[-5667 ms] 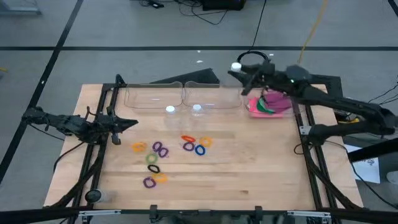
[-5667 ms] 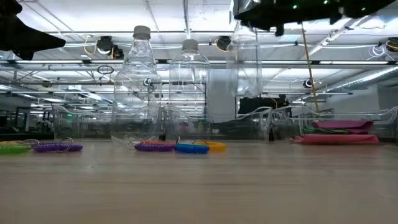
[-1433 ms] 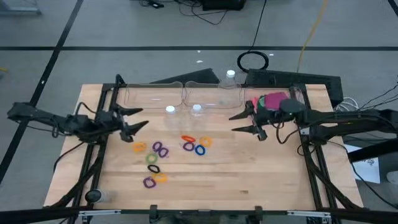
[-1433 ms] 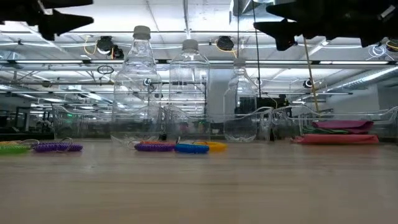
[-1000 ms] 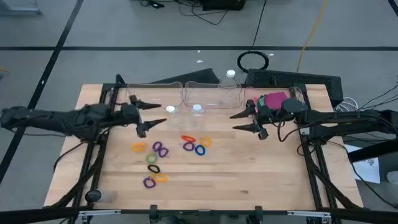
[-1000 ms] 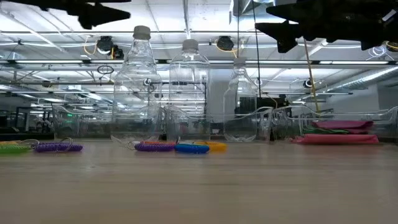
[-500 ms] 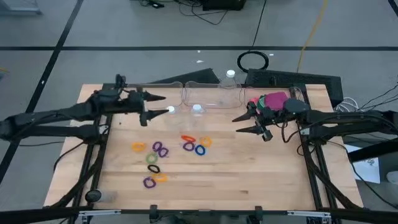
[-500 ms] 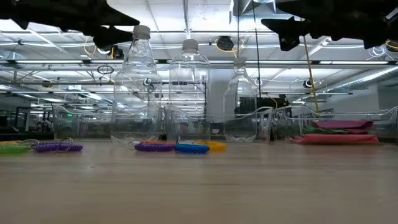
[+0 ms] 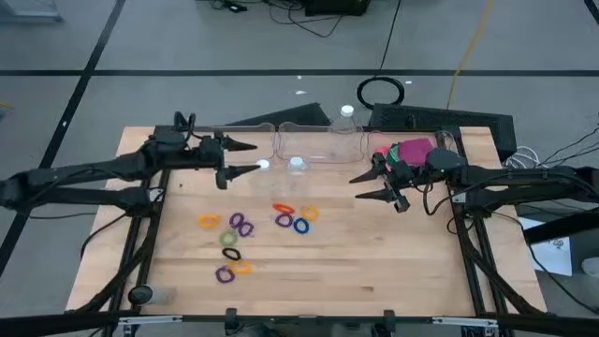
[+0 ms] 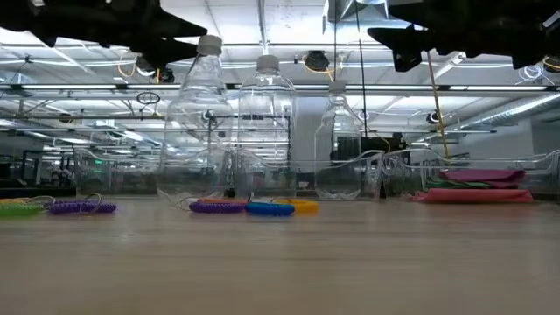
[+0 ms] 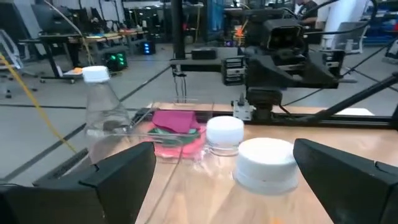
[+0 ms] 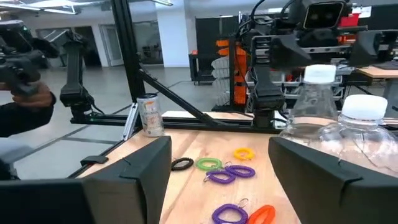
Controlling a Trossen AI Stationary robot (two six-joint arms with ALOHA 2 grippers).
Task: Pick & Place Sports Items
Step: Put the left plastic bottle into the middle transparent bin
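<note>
Wooden table [image 9: 374, 271] fills mid-frame, grey floor [image 9: 187, 56] above. Rings [image 9: 239, 234] lie centre-left. Left gripper [image 9: 245, 158] spread around a bottle [image 9: 265, 166]; right gripper [image 9: 367, 186] spread, empty.

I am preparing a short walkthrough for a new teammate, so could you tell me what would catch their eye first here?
Probably the three clear plastic bottles standing near the table's far edge, with the left tool open around the leftmost bottle's white cap. Next, the bright elastic rings scattered mid-table, and the pink and green flat pieces stacked at the far right, beside the waiting right tool.
</note>
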